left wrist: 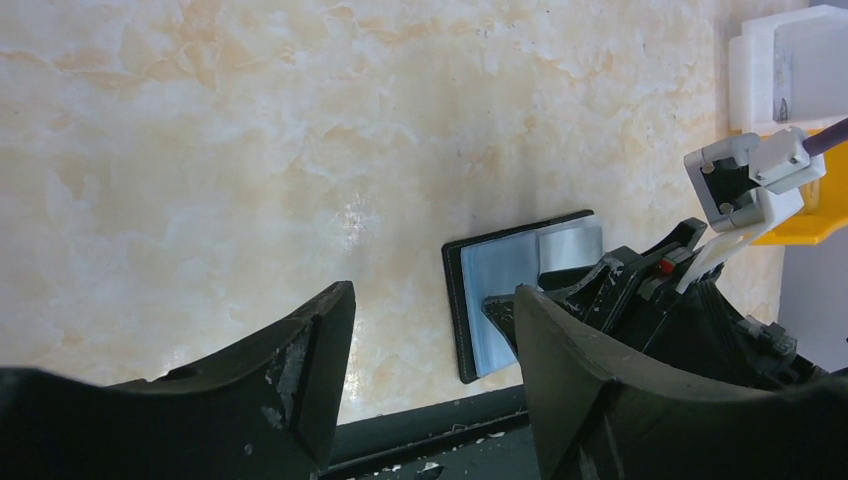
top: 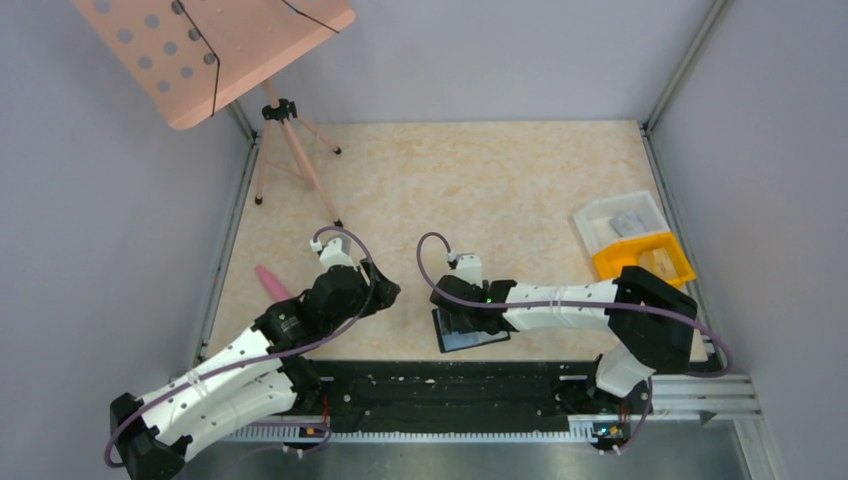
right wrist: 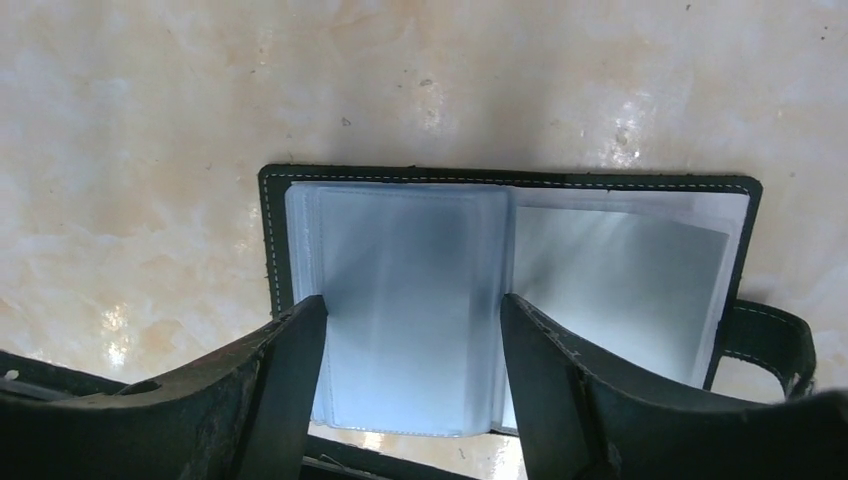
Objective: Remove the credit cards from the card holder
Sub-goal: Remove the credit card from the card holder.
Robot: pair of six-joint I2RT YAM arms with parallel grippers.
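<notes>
While card holder (top: 475,338) lies open | long axis left-right

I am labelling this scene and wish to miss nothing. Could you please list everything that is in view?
card holder: one, black with clear sleeves, lying open at the table's near edge
bin: one, yellow, right edge
tray: one, clear, behind the bin
pink object: one, small, on the table beside the left arm; kind unclear
stand: one, pink perforated board on a tripod, back left corner
table: one, beige marble pattern
left gripper: one, black, open, empty
right gripper: one, black, open, over the holder's left page
</notes>
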